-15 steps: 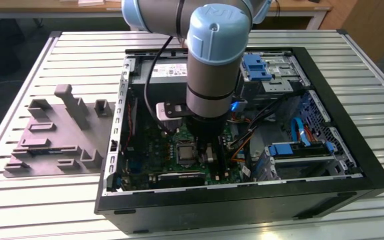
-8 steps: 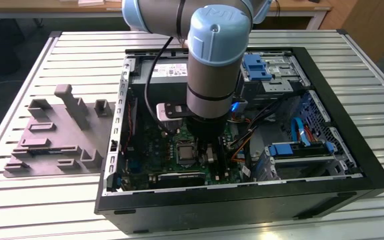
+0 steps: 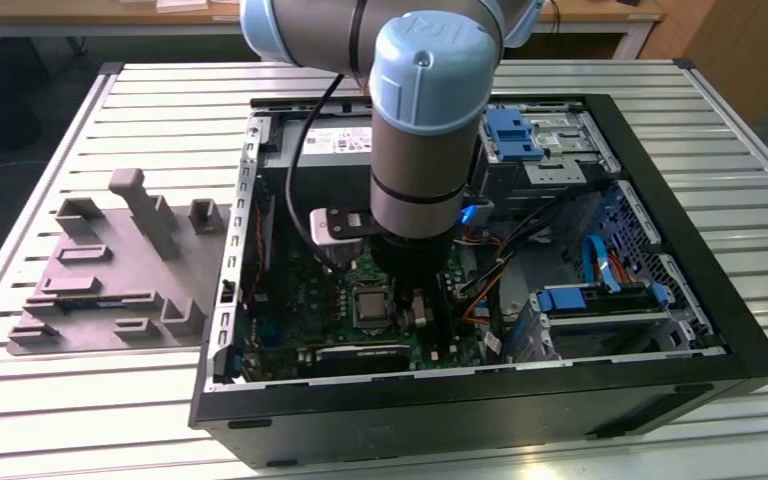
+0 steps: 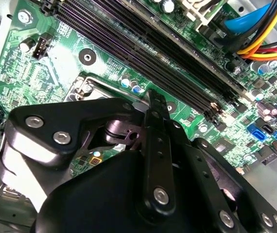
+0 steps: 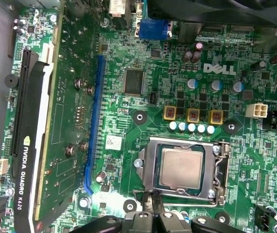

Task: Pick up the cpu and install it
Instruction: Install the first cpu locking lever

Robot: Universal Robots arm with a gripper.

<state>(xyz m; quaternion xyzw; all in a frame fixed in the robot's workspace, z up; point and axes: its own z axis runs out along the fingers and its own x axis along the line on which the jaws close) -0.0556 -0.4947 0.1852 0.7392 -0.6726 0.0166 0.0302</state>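
- computer case (image 3: 704,330) open on top, arm (image 3: 422,150) reaches down through the opening
- gripper (image 5: 153,206) low over the motherboard (image 5: 177,73), at the edge of the socket frame (image 5: 146,167)
- cpu (image 5: 181,168) sits in the socket, its top is uncovered
- graphics card (image 5: 29,145) stands up along one side of the socket
- memory slots (image 4: 143,53) beside the gripper
- cable bundle (image 4: 265,36) hangs over the board's edge
- drive cage (image 3: 604,305) fills the case toward the exterior view's right

We see a robotics lab or workshop: an opened computer case (image 3: 491,300) lies on a slatted metal desk (image 3: 157,90) beside a grey fixture plate (image 3: 104,280), under an industrial robot arm (image 3: 418,130).
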